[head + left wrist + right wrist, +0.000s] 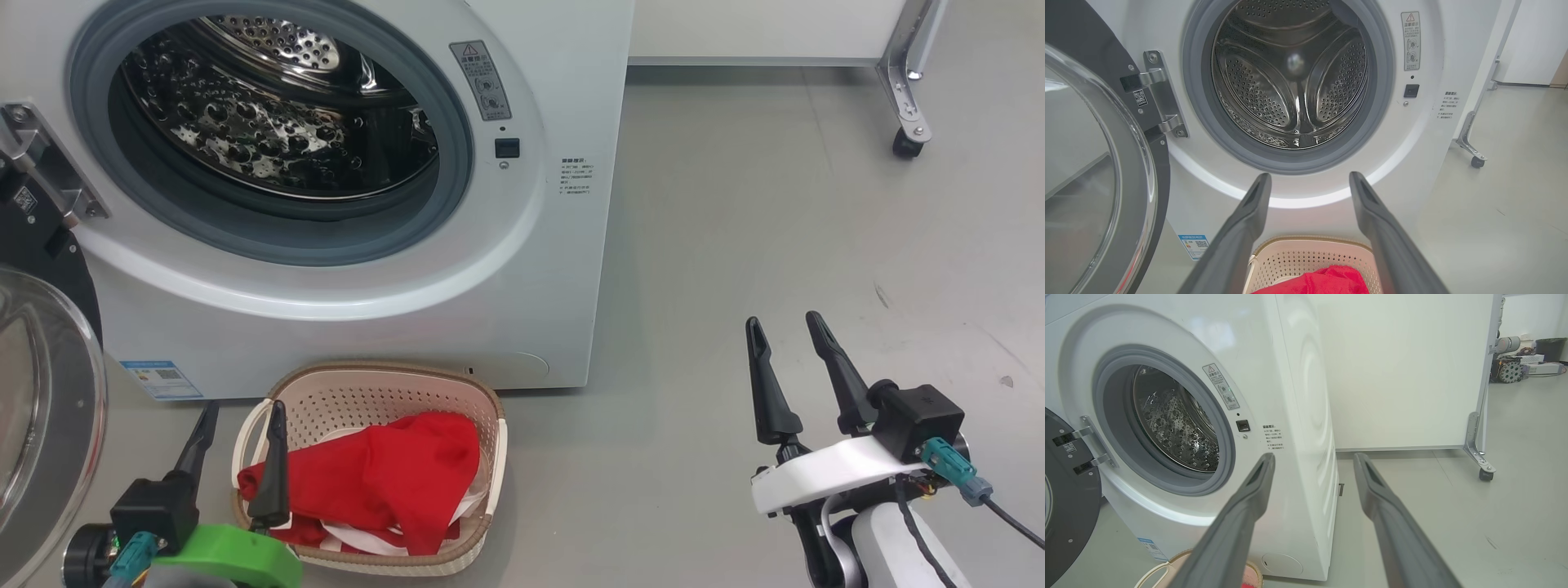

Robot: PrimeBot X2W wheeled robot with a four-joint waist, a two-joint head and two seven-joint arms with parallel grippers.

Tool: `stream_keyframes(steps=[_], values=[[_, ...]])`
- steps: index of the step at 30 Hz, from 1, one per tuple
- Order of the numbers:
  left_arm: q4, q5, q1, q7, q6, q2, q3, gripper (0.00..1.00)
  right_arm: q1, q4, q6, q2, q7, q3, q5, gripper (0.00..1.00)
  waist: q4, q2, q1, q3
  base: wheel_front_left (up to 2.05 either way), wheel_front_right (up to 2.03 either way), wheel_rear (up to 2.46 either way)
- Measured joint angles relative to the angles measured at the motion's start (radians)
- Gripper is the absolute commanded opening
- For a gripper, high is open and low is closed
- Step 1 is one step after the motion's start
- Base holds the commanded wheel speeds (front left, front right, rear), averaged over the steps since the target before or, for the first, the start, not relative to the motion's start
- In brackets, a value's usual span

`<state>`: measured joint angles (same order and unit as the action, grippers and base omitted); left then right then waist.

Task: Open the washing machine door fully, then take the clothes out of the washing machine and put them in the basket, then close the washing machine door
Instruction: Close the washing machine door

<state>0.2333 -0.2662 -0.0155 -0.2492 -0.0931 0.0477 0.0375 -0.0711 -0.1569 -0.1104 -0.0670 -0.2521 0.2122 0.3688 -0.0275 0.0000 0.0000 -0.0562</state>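
The white washing machine (522, 269) stands with its door (41, 408) swung wide open to the left; the steel drum (1294, 85) holds nothing I can see. Red clothes (384, 482) with white trim lie piled in the cream basket (482, 392) on the floor right below the drum opening. My left gripper (245, 404) is open above the basket's left rim, nothing between its fingers. My right gripper (784, 318) stands open over bare floor, to the right of the machine. In the left wrist view the open left gripper (1309, 179) points at the drum seal.
A white panel on a wheeled metal leg (906, 139) stands behind and right of the machine. Grey floor (775, 229) stretches out to the right. The door hinge (1161, 94) sits at the opening's left edge. Equipment (1511, 367) is far off at the back right.
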Motion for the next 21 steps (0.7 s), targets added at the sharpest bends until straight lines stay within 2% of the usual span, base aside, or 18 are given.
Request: stream_keyframes(steps=[21], values=[[-0.029,0.013,0.019,0.000,0.001,0.000,0.015,1.00,0.001,0.002,-0.001,0.004,0.000,-0.001,-0.002,1.00,0.003,0.0000,0.0000,-0.002,0.00,0.00,0.00]])
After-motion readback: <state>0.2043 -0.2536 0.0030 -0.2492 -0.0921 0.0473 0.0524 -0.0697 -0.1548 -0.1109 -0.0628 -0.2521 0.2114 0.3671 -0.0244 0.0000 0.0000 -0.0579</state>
